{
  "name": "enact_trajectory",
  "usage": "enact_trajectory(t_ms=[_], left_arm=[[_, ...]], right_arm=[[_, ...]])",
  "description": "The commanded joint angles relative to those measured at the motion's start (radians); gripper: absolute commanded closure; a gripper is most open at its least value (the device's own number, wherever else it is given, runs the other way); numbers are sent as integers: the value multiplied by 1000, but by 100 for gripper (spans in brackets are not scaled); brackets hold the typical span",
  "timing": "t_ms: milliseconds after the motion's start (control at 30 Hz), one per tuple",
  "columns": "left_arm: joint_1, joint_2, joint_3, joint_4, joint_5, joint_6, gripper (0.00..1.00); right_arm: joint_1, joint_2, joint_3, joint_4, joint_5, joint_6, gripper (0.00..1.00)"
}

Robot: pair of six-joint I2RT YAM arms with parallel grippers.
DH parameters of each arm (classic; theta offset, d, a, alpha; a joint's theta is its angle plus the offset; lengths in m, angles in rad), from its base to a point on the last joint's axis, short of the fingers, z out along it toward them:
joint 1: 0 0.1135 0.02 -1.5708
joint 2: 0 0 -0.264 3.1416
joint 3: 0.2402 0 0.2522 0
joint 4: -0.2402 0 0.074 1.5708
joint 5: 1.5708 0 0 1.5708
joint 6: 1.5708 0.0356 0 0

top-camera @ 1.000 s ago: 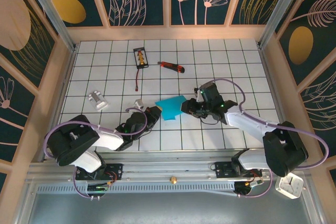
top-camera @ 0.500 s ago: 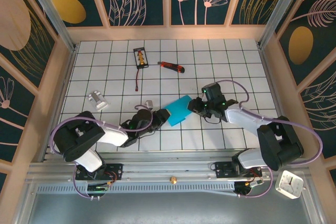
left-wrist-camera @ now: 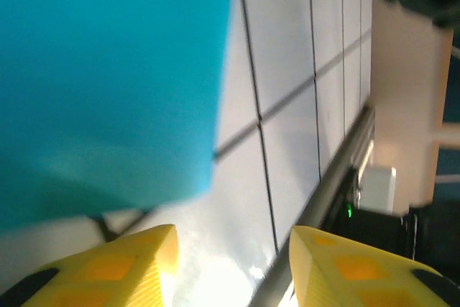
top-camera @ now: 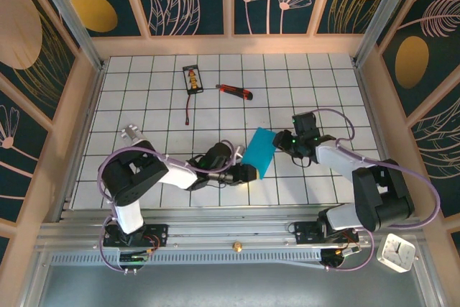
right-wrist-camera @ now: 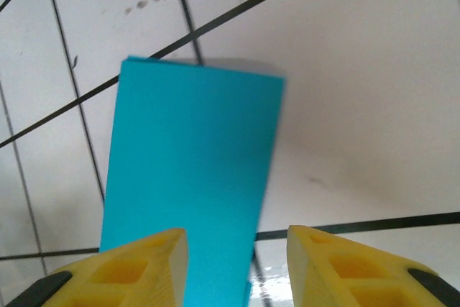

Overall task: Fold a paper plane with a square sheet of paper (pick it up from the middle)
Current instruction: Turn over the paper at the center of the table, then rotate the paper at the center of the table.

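White gridded tiles cover the table [top-camera: 316, 77]. From overhead, the square sheet of paper [top-camera: 260, 152], folded to a cyan rectangle, lies at the middle front. The left gripper [top-camera: 248, 173] sits at its near corner and the right gripper [top-camera: 284, 141] just beside its right edge, though finger spacing is unclear there. The right wrist camera settles it: yellow fingers [right-wrist-camera: 122, 271] spread wide, the sheet flat between and ahead. The left wrist view shows its fingers [left-wrist-camera: 115, 271] likewise parted, the sheet's edge just ahead. A red utility knife [top-camera: 235, 91] lies well behind.
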Motion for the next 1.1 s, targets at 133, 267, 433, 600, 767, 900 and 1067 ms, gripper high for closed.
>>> enact_trajectory(t_ms=[133,267,433,600,767,900,1067], left_arm=[[-2,-190,3,-331,84,354,42],[89,-258,-17,-338,18,327,38],[144,-251,51,-360,-54,317,38],[184,-217,42,-366,-79,269,39],[204,-183,32,-382,-108,232,41],[205,-182,21,-386,-130,212,41],[241,-241,-22,-402,-191,192,41]], right_arm=[[-5,49,18,25,-5,-56,55],[0,116,62,52,-11,-67,53],[0,199,102,99,-27,-83,53],[7,274,153,128,-78,-111,53],[30,336,224,142,-119,-151,53],[45,404,290,148,-172,-177,54],[73,425,386,81,-148,-263,55]])
